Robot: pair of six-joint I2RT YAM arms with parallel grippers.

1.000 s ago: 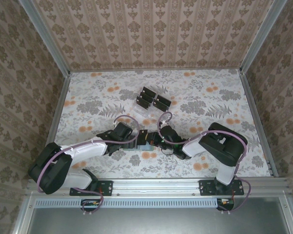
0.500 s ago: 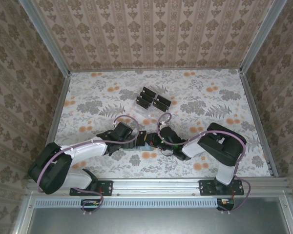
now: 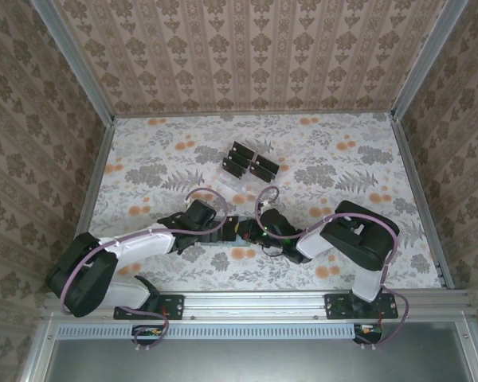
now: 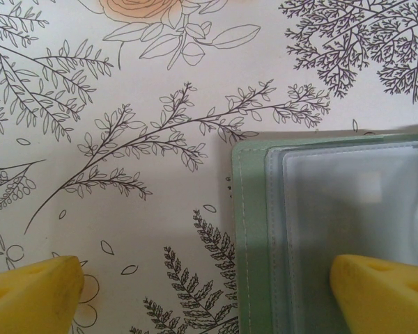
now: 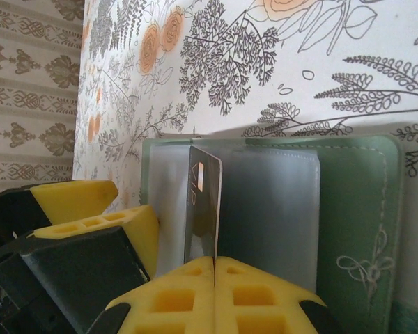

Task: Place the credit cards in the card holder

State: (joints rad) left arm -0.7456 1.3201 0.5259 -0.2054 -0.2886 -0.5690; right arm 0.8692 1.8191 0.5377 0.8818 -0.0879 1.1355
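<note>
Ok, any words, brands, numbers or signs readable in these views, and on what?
Only "VIP" can be read in these views.
Card in the right claw: pale letters near its top, "VIP".
Wallet: a stitched bow motif, no words.
Rack cards: too small to tell.
</note>
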